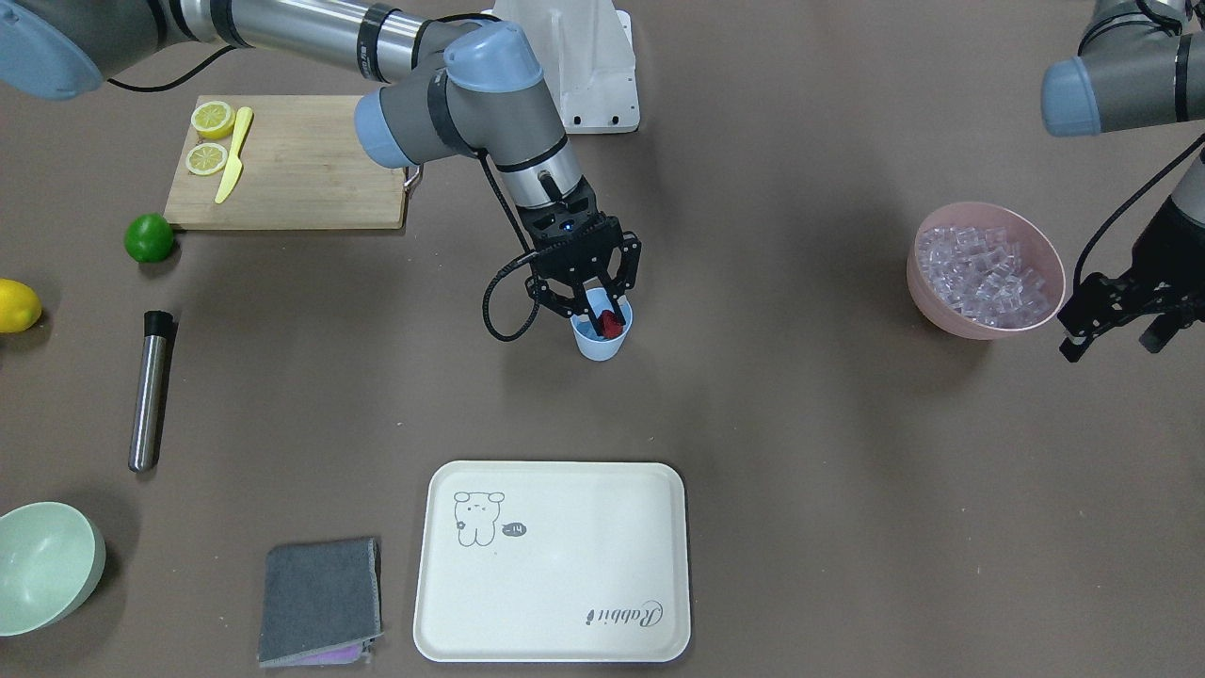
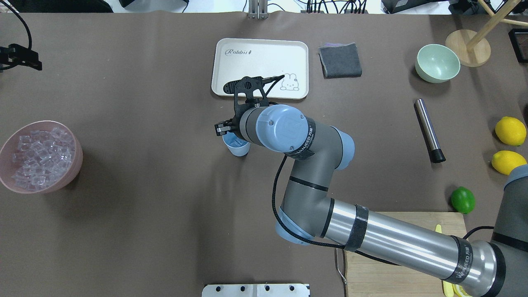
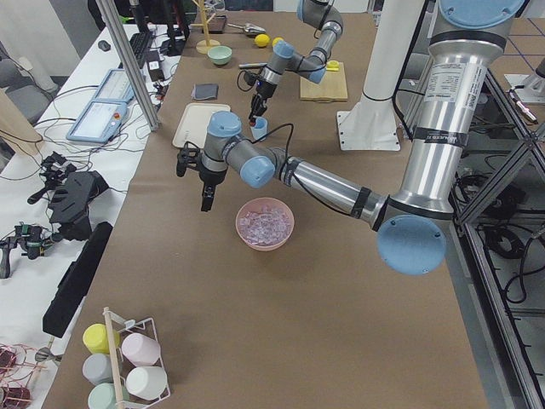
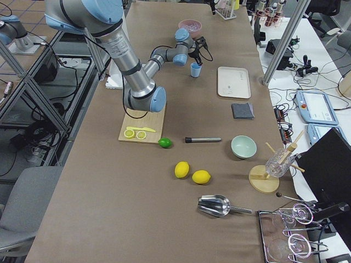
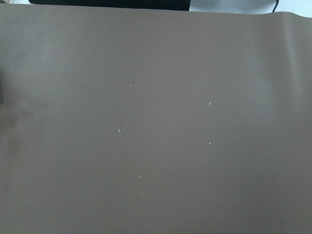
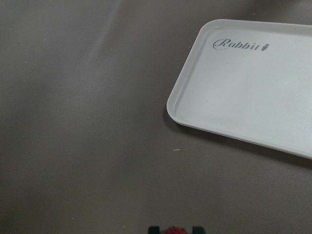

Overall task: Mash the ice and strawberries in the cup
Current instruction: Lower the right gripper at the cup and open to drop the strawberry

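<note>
The light-blue cup (image 1: 601,341) stands mid-table; it also shows in the overhead view (image 2: 238,147). My right gripper (image 1: 605,318) hangs over the cup's mouth, shut on the dark-red strawberry (image 1: 614,325), which sits at the rim. The right wrist view shows the berry (image 6: 173,230) between the two black fingertips (image 6: 154,228). The ice (image 1: 984,273) fills a pink bowl (image 1: 927,292), far from the cup. My left gripper (image 1: 1116,331) hovers open and empty beside that bowl. I cannot tell whether the cup holds ice.
A white tray (image 1: 555,574) lies beyond the cup. A steel muddler (image 1: 149,391), a lime (image 1: 149,237), a lemon (image 1: 17,306), a cutting board (image 1: 311,179) with lemon halves and a knife, a pale green bowl (image 1: 42,565) and a grey cloth (image 1: 320,598) lie on my right side.
</note>
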